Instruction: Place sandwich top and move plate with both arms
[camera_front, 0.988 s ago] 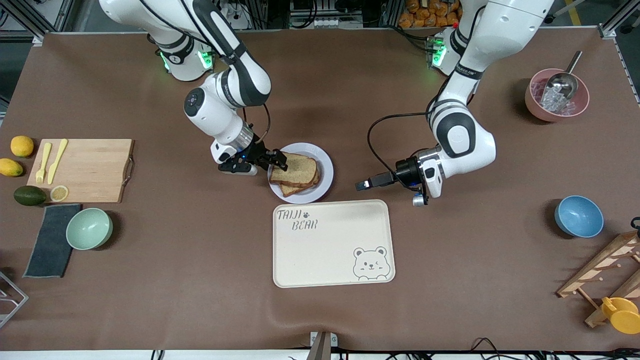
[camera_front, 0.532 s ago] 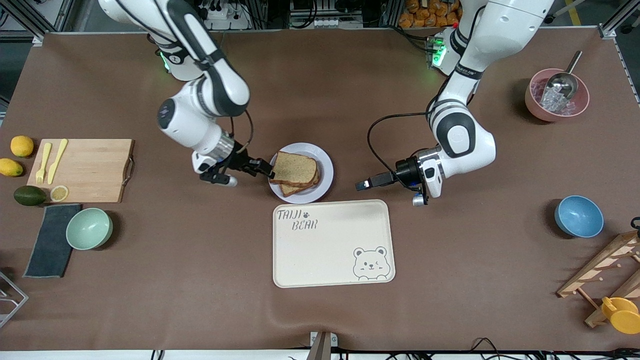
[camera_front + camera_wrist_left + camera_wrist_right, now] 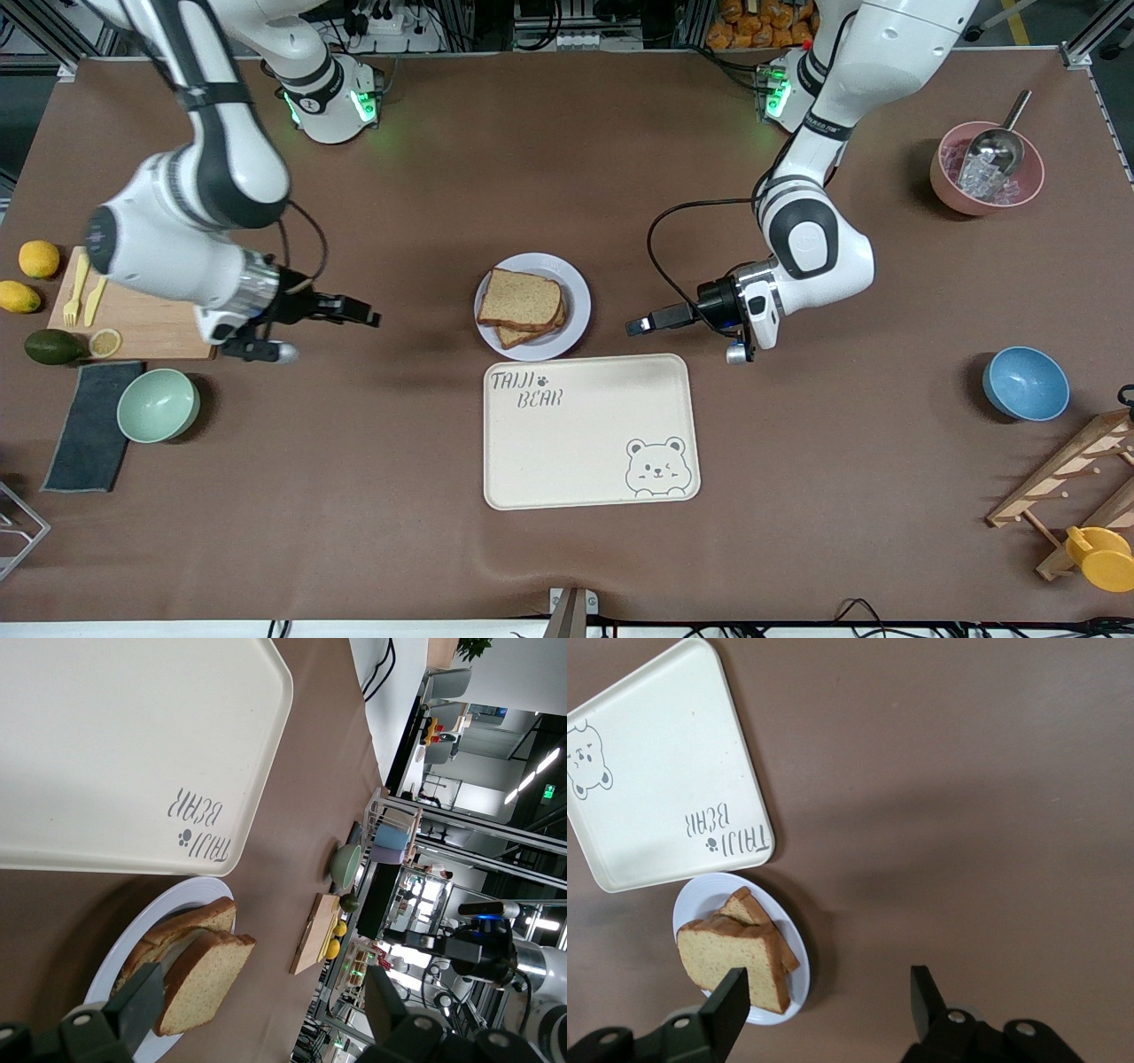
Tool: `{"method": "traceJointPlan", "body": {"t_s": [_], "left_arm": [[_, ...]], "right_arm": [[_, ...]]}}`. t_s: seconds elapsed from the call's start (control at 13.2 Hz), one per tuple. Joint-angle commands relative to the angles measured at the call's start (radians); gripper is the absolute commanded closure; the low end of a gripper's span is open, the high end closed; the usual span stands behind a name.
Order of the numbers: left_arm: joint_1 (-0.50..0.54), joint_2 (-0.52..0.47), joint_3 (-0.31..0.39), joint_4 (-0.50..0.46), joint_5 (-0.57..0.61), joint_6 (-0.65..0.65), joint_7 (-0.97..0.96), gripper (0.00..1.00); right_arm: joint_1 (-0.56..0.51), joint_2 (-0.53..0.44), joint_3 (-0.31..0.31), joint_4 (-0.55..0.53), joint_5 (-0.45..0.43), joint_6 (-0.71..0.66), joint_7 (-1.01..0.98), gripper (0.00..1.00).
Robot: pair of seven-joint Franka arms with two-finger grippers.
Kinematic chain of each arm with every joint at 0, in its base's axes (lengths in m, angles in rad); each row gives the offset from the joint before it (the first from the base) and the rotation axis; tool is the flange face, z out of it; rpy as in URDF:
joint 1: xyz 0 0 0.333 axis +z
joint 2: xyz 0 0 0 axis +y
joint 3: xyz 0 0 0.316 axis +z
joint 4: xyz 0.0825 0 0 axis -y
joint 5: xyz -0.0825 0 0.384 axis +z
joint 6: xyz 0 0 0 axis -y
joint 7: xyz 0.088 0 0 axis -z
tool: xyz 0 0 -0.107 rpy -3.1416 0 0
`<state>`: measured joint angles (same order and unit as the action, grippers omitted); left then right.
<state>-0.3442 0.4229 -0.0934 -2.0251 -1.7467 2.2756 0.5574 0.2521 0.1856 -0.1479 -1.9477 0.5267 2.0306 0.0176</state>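
The sandwich top (image 3: 519,299) lies stacked on the plate (image 3: 577,306); both tools, left (image 3: 640,325) and right (image 3: 365,314), gape empty.

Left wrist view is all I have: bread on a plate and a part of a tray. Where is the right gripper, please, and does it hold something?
Observer: The right gripper is open and holds nothing. It is over bare table between the cutting board and the plate.
Operator: And where is my left gripper compared with the plate?
Observer: The left gripper is open, beside the plate toward the left arm's end of the table, not touching it.
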Motion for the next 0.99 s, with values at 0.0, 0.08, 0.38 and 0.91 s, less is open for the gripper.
{"method": "traceJointPlan", "body": {"t_s": [0.0, 0.08, 0.38, 0.91], "left_arm": [[-0.006, 0.004, -0.002, 0.017, -0.013, 0.007, -0.005, 0.00], [-0.003, 0.002, -0.002, 0.017, -0.013, 0.007, -0.005, 0.00], [-0.002, -0.004, -0.006, 0.011, -0.013, 0.007, -0.001, 0.00], [-0.018, -0.006, -0.012, 0.011, -0.022, 0.007, 0.001, 0.00]], "right_arm": [[-0.138, 0.015, 0.014, 0.065, -0.024, -0.091, -0.126, 0.16], [-0.169, 0.015, 0.013, 0.081, -0.028, -0.101, -0.143, 0.16], [-0.241, 0.017, 0.013, 0.202, -0.252, -0.171, -0.143, 0.15], [-0.313, 0.018, 0.013, 0.452, -0.361, -0.387, -0.220, 0.11]]}}
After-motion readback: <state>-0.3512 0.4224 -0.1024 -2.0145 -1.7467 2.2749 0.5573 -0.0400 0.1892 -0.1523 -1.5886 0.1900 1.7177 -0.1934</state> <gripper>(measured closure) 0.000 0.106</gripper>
